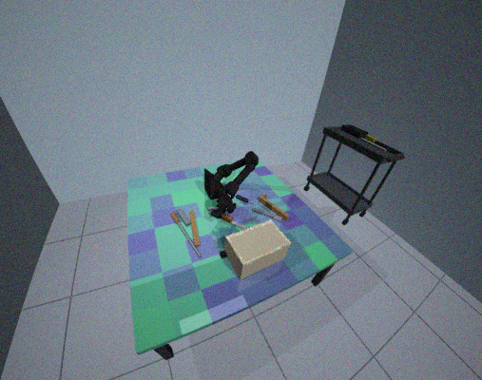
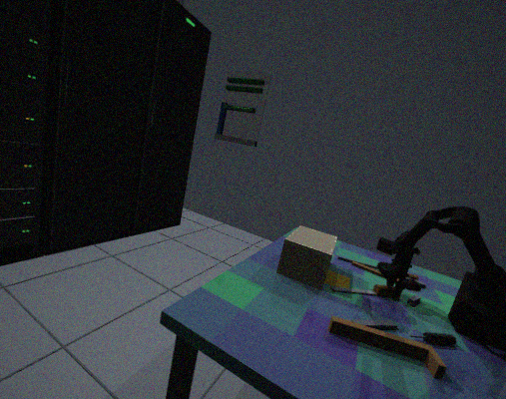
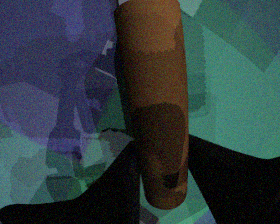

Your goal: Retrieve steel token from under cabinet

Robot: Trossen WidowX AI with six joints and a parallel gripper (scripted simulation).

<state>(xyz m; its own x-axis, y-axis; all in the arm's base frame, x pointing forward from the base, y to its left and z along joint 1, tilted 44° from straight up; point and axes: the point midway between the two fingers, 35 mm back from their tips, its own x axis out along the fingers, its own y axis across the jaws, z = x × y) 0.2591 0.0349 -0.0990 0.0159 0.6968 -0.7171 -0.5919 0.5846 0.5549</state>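
Observation:
The tan cabinet [image 1: 259, 244] [image 2: 306, 259] stands on the table. The steel token is not visible in any view, nor are the vent slots. A yellow-orange patch [image 2: 338, 279] shows on the table beside the cabinet; I cannot tell whether it is the marked area. My gripper [image 1: 221, 215] [image 2: 395, 295] [image 3: 157, 142] is shut on the wooden handle of a tool [image 1: 227, 218] [image 2: 382, 290] [image 3: 152, 75]. The tool's thin grey shaft points toward the cabinet in the top and exterior views; whether its tip touches anything I cannot tell. The gripper is low over the table, on the arm's side of the cabinet.
An angled wooden piece [image 1: 277, 209] [image 2: 378, 338], a black screwdriver [image 1: 242, 199] [image 2: 439, 339] and a grey bar [image 1: 266, 214] lie to one side. A long rod [image 1: 189, 238], a wooden bar [image 1: 194, 229] and a grey flat piece [image 1: 183, 217] lie opposite. A small black block [image 1: 223, 255] is beside the cabinet.

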